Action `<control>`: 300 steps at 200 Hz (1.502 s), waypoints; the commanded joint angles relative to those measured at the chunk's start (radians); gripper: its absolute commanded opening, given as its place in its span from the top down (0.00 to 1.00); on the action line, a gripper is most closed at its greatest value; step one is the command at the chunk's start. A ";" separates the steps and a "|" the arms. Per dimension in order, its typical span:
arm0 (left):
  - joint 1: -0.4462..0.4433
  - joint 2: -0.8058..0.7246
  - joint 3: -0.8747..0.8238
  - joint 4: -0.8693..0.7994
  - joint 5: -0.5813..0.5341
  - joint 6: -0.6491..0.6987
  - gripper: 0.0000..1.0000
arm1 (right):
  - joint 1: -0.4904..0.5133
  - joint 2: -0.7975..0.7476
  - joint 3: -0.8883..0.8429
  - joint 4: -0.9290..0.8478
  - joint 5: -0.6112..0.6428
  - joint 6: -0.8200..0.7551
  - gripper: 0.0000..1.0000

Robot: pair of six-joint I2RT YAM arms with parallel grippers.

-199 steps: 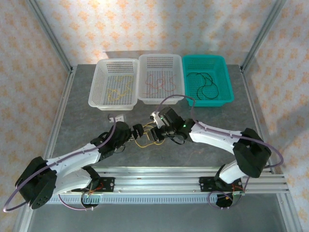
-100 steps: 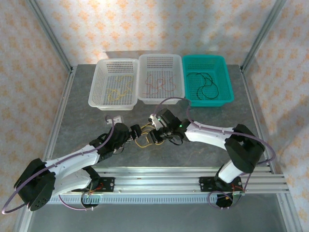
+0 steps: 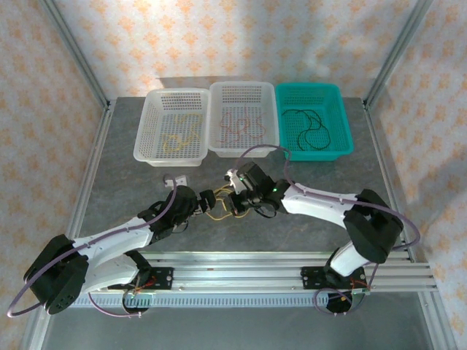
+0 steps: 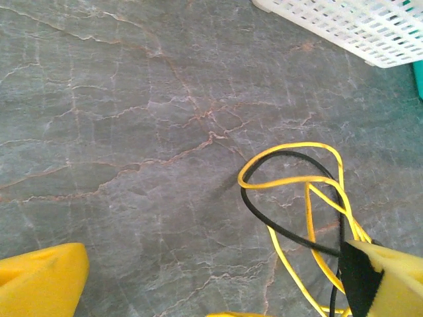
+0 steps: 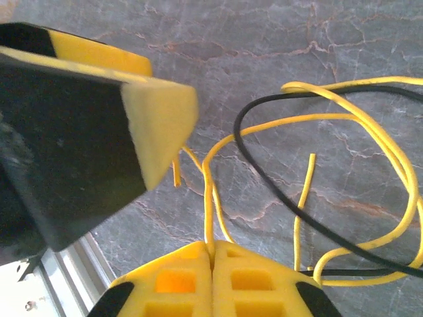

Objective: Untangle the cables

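Observation:
A small tangle of cables (image 3: 217, 215) lies on the grey table between my two grippers: a yellow cable (image 4: 291, 148) looped with a black cable (image 4: 277, 224). My right gripper (image 5: 211, 249) is shut on a strand of the yellow cable (image 5: 210, 198), with the black cable (image 5: 264, 178) curving just beyond it. My left gripper (image 4: 218, 294) stands open and low over the table at the tangle's left edge, nothing between its fingers (image 4: 39, 281). One left finger (image 5: 155, 125) looms close to the right gripper. From above, the left gripper (image 3: 206, 199) and right gripper (image 3: 232, 205) nearly meet.
Three baskets stand in a row at the back: a white one (image 3: 146, 124) holding a yellow cable, a white one (image 3: 243, 86) holding reddish-pink cable, and a teal one (image 3: 310, 87) holding black cables. A small white camera mount sits on the left arm.
The right gripper has closed on the yellow cable strand. Both arms shifted only slightly; the left gripper stayed open.

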 commanded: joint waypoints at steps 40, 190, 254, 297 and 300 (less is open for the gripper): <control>-0.005 0.030 -0.011 0.084 0.053 0.060 0.03 | -0.024 -0.106 0.047 -0.030 0.023 -0.022 1.00; -0.001 0.191 0.003 0.093 0.017 0.031 0.03 | -0.101 -0.268 0.145 -0.137 0.050 -0.054 1.00; 0.000 0.197 0.007 0.096 0.020 0.038 0.03 | -0.109 -0.291 0.170 -0.175 0.111 -0.080 1.00; 0.000 0.098 0.046 0.090 0.021 0.111 0.03 | -0.109 -0.258 0.141 -0.157 0.151 -0.058 1.00; 0.000 0.091 0.047 0.088 0.019 0.113 0.03 | -0.110 -0.257 0.142 -0.158 0.155 -0.056 1.00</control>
